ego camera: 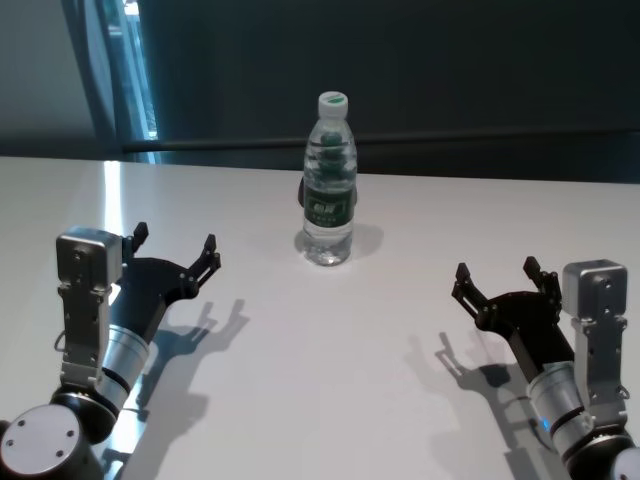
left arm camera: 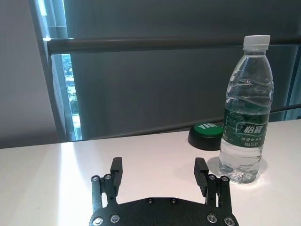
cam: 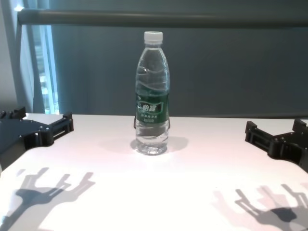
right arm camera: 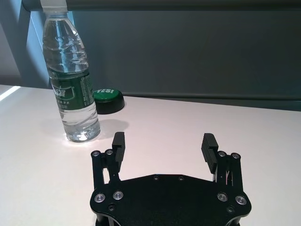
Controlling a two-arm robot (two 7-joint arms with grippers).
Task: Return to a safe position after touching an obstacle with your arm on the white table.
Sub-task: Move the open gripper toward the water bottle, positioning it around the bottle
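The obstacle, a clear water bottle (ego camera: 329, 185) with a white cap and dark green label, stands upright on the white table (ego camera: 330, 380) at its middle back. It also shows in the left wrist view (left arm camera: 245, 113), the right wrist view (right arm camera: 70, 80) and the chest view (cam: 152, 96). My left gripper (ego camera: 176, 247) is open and empty at the left, well apart from the bottle; it also shows in its wrist view (left arm camera: 157, 170). My right gripper (ego camera: 497, 278) is open and empty at the right, also apart from the bottle; its wrist view (right arm camera: 163, 143) shows it too.
A round black button with a green top (left arm camera: 206, 134) sits on the table just behind the bottle; it also shows in the right wrist view (right arm camera: 107, 99). A dark wall with a horizontal rail (cam: 163, 18) runs behind the table's far edge.
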